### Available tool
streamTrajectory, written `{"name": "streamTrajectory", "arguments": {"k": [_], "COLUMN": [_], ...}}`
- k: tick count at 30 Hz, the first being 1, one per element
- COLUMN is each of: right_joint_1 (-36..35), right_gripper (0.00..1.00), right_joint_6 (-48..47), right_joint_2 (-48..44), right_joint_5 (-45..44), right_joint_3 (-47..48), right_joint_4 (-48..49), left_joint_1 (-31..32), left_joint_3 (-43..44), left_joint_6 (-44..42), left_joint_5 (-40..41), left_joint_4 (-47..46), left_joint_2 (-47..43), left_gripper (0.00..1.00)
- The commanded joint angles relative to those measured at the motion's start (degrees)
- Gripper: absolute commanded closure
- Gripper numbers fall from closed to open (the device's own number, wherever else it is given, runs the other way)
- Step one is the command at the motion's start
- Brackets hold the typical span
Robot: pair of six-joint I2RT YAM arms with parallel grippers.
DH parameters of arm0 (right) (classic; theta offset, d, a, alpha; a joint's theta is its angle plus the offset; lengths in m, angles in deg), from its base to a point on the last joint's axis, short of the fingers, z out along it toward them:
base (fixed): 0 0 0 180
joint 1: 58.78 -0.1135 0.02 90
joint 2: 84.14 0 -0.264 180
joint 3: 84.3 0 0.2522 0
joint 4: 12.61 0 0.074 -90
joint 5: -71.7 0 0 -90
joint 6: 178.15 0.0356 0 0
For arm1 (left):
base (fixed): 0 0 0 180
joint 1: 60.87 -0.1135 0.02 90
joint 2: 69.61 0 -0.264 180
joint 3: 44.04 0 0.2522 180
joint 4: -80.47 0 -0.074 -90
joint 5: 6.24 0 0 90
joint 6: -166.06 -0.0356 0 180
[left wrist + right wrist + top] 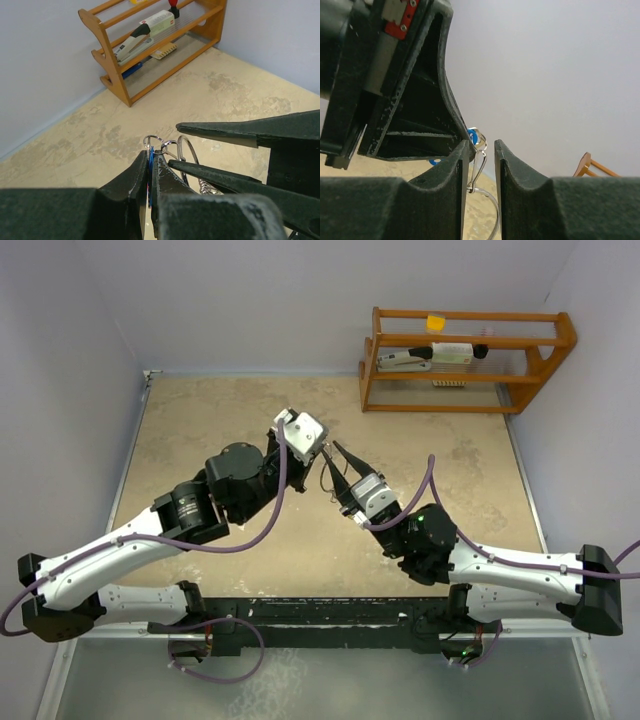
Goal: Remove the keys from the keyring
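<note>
My left gripper [150, 156] is shut on a key with a blue head [149, 167], holding it up off the table. Thin silver wire loops stick out above its tips. The larger keyring [189, 150] hangs just to their right. My right gripper [481, 148] is open, one finger on each side of a slim silver loop [479, 167], with the keyring [493, 212] below it. The blue key head [472, 135] shows against the left gripper's finger. In the top view both grippers, left [318, 455] and right [332, 464], meet tip to tip above mid-table. Other keys are hidden.
A wooden rack [465, 360] stands at the back right of the tan table [200, 430], holding a stapler [405, 360], a white box and a small yellow item. It also shows in the left wrist view [115, 75]. Pale walls close in the back and sides.
</note>
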Motion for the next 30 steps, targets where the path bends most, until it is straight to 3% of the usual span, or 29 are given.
{"name": "streamTrajectory", "arguments": {"k": [1,7,19,30], "right_joint_1": [0.25,0.28,0.37,0.37], "right_gripper": [0.69,0.64,0.64,0.66], "right_joint_6": [1.02,-0.29,-4.43,-3.68], "right_joint_2": [0.18,1.07,4.23,2.71], "right_joint_5": [-2.02,-3.41,-8.69,-8.18], "right_joint_3": [-0.24,-1.24,-5.07,-5.24], "right_joint_4": [4.67,6.73,18.60,17.96], "left_joint_1": [0.64,2.97,11.79,12.90], "left_joint_3": [3.56,6.14,15.40,14.34], "left_joint_6": [-3.28,-6.15,-11.02,-8.79], "left_joint_5": [2.50,7.59,27.01,26.70], "left_joint_4": [-1.15,1.09,9.81,8.66], "left_joint_2": [1.12,3.42,13.00,9.00], "left_gripper": [1.00,1.00,1.00,1.00]}}
